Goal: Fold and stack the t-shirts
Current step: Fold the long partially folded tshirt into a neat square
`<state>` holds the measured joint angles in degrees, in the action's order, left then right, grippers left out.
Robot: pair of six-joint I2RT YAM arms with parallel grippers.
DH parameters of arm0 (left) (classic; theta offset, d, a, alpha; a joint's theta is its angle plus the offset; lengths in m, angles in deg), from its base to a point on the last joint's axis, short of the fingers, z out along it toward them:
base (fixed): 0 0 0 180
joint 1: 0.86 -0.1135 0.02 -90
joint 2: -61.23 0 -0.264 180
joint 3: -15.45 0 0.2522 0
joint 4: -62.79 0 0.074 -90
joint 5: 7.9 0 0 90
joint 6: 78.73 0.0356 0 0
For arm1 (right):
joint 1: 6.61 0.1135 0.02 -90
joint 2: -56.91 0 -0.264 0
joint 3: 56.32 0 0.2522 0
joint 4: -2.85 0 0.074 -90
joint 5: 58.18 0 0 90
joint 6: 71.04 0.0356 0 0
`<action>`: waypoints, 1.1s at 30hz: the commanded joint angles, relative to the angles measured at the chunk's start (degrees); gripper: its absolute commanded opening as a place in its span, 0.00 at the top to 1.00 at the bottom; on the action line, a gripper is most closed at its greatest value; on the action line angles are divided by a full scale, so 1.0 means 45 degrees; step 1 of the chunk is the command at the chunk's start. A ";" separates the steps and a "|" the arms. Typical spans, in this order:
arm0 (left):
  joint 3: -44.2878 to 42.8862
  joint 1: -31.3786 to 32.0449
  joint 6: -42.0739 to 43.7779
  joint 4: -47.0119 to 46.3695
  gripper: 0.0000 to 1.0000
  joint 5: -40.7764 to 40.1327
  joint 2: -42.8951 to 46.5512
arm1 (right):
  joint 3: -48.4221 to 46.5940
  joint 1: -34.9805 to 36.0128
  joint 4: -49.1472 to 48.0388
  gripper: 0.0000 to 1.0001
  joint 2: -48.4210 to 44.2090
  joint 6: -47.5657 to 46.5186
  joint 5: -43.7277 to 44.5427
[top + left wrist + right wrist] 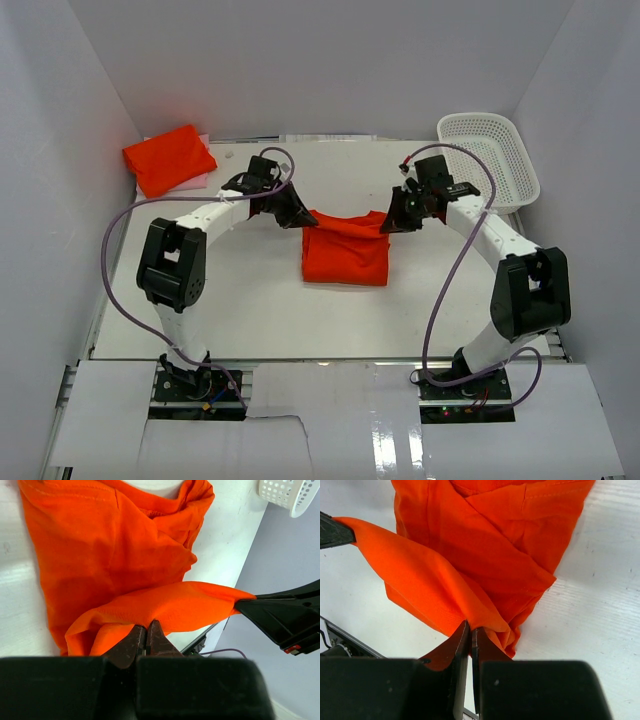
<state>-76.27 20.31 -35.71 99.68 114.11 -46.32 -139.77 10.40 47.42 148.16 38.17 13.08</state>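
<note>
white table [250,310] bears a folded t-shirt [168,158], a half-lifted t-shirt [345,258], a basket [490,155].

One bright orange-red t-shirt [345,258] lay partly folded on the desk [250,300] between the two pincers. A fold of it was held up as a taut band, one end pinched in the closed left pincer [297,217] and the other in the closed right pincer [388,225]. The rest lay lower, part of it beyond the band. A folded t-shirt [168,158] of the same colour lay well apart, beyond and to the left of the left pincer.
</note>
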 commanded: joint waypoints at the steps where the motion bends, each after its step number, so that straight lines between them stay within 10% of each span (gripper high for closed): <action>1: -0.0684 -0.0231 0.0206 -0.0434 1.00 0.0133 -0.0084 | -0.1074 -0.0070 -0.0655 0.92 0.0463 -0.0204 -0.0073; 24: -0.2970 -0.1110 0.0792 -0.0317 1.00 -0.0550 -0.2916 | -0.3654 -0.0168 -0.1903 0.91 0.4450 -0.0283 0.0219; 28: -0.2931 -0.1130 0.0831 -0.0726 0.93 -0.0940 -0.3287 | -0.3771 -0.0207 -0.2587 0.58 0.5113 -0.0283 0.0337; 33: -0.1508 -0.1149 0.0285 -0.2540 0.74 -0.1857 -0.2528 | -0.3110 -0.0207 -0.4086 0.48 0.5018 -0.0049 0.0766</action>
<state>-85.71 15.59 -33.63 94.02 109.60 -61.64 -154.20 9.83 36.20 171.74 37.99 14.96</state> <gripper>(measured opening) 0.242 0.510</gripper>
